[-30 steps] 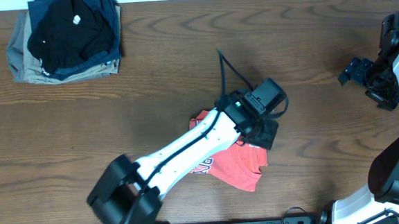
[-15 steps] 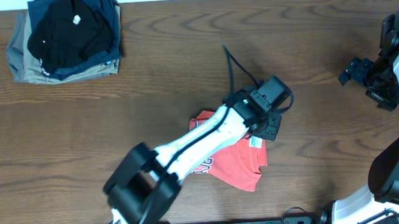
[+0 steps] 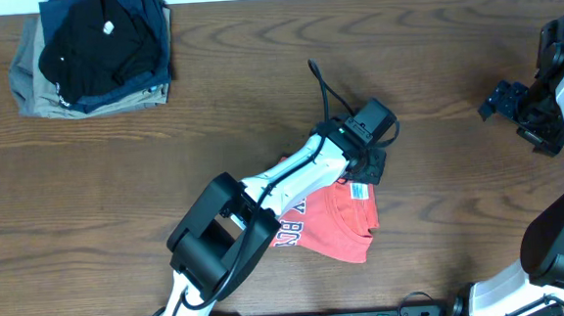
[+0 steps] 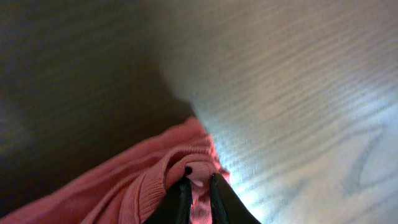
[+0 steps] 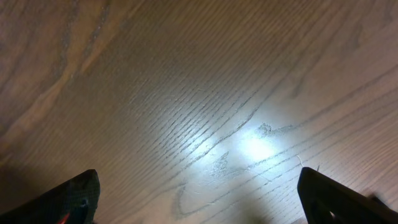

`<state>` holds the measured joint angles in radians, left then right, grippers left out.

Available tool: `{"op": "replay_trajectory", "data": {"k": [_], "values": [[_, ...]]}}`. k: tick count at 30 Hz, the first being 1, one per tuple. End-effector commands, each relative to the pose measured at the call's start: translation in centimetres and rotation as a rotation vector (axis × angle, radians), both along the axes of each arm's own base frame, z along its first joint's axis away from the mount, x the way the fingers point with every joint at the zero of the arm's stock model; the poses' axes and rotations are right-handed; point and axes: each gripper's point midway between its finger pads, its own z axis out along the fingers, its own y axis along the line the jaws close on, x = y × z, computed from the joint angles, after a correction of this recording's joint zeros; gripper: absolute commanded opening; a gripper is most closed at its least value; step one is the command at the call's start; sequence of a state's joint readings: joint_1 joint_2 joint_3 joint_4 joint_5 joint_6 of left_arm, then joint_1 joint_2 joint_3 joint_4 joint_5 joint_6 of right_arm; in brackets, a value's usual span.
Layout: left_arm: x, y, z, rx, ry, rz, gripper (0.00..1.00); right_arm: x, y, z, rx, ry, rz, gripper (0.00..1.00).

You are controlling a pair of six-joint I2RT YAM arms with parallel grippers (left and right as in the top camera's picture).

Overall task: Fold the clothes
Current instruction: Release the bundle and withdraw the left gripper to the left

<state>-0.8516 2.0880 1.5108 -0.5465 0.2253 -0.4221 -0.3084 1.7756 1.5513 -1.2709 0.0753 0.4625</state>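
The coral-red T-shirt [image 3: 335, 221] lies bunched on the wooden table near the front middle, white lettering showing at its left. My left gripper [image 3: 363, 171] sits at the shirt's upper right corner. In the left wrist view its black fingers [image 4: 198, 186] are shut on a fold of the coral cloth [image 4: 149, 177]. My right gripper [image 3: 502, 100] hovers at the far right of the table, away from the shirt. In the right wrist view its fingers [image 5: 199, 193] are wide apart over bare wood and hold nothing.
A stack of folded black, navy and khaki garments [image 3: 94, 52] sits at the back left corner. The left arm [image 3: 265, 203] stretches across the shirt from the front edge.
The left gripper has moved a little back and shut on the shirt's corner, and the shirt's right part has shifted slightly. The right arm has not moved.
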Motion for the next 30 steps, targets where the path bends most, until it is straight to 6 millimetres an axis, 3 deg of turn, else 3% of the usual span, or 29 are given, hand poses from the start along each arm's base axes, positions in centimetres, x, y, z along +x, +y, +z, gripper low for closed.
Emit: {"op": "replay_trajectory", "data": {"k": [1,7,8,11,15,23,28,30], "values": [[-0.1,-1.6,6.3,-0.134,-0.042,-0.055,0.14,0.0,-0.2,0.4,-0.007,-0.01,0.003,0.99],[-1.1,-1.0,13.8,-0.25,-0.117,-0.069,0.17,0.0,-0.2,0.4,-0.007,-0.01,0.003,0.99],[-1.2,-0.9,14.4,-0.256,-0.125,-0.069,0.22,0.0,-0.2,0.4,-0.007,-0.01,0.003,0.99],[-1.4,-0.1,14.4,-0.225,-0.126,-0.056,0.22,0.0,-0.2,0.4,-0.007,-0.01,0.003,0.99],[-1.6,1.1,12.1,-0.141,-0.089,-0.039,0.24,0.0,-0.2,0.4,-0.007,-0.01,0.003,0.99],[-2.1,1.2,4.7,-0.024,0.049,-0.021,0.37,0.0,-0.2,0.4,-0.007,-0.01,0.003,0.99],[-2.2,1.4,0.2,0.042,0.111,-0.013,0.6,0.0,-0.2,0.4,-0.007,-0.01,0.003,0.99],[-2.2,1.5,-0.4,0.051,0.118,-0.013,0.64,0.0,-0.2,0.4,-0.007,-0.01,0.003,0.99]]}}
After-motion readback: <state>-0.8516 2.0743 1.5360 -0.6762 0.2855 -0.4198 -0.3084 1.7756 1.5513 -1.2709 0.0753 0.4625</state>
